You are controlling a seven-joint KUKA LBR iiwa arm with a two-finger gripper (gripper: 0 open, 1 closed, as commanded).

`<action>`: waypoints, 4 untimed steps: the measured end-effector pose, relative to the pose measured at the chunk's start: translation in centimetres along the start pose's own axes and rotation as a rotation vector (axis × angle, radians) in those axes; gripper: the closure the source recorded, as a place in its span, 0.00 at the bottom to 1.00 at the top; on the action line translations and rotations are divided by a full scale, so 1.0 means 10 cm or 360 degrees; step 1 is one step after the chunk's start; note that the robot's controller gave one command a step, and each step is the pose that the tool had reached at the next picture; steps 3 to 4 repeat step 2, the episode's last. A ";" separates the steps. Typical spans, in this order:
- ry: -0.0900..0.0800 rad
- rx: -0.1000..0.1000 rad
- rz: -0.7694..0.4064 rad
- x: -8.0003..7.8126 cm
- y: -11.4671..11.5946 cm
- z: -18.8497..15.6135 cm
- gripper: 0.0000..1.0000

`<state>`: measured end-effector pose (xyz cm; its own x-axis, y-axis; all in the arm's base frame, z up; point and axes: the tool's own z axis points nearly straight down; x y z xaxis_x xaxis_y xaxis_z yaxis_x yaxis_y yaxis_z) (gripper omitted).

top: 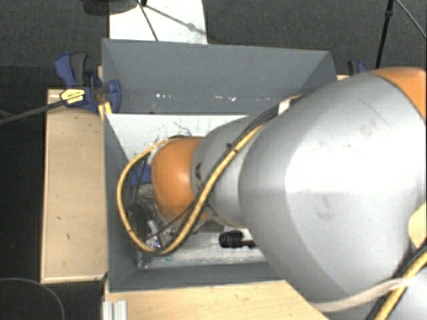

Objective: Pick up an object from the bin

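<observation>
Your tool (147, 227) is low in the front left corner of the grey metal bin (220, 79), tucked under the arm's orange wrist cover (175, 179) with the yellow cable (123, 199) looped round it. From this angle you cannot tell how far it is open or whether it has hold of anything.

The wrist hides whatever lies directly beneath the tool. The nearest things in view are a small black stubby object (233, 239) on the bin floor by the front wall, just to the tool's right, and a blue piece (140, 173) against the left wall behind it.

My judgement is that you are at the grasp itself. Keep the tool clear of both walls in that corner, since they leave little room. Confirm something is seated before you lift, and rise straight up so the cable does not catch the rim.
</observation>
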<state>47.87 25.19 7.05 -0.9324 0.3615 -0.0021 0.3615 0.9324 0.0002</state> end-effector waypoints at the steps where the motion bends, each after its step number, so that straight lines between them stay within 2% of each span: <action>1: 0.0000 -0.0002 0.0006 -0.01 -0.01 -0.01 1.00; 2: -0.0006 -0.0009 -0.0054 -0.12 -0.01 -1.47 1.00; 4: -0.0006 -0.0009 -0.0054 -0.12 -0.01 -1.47 1.00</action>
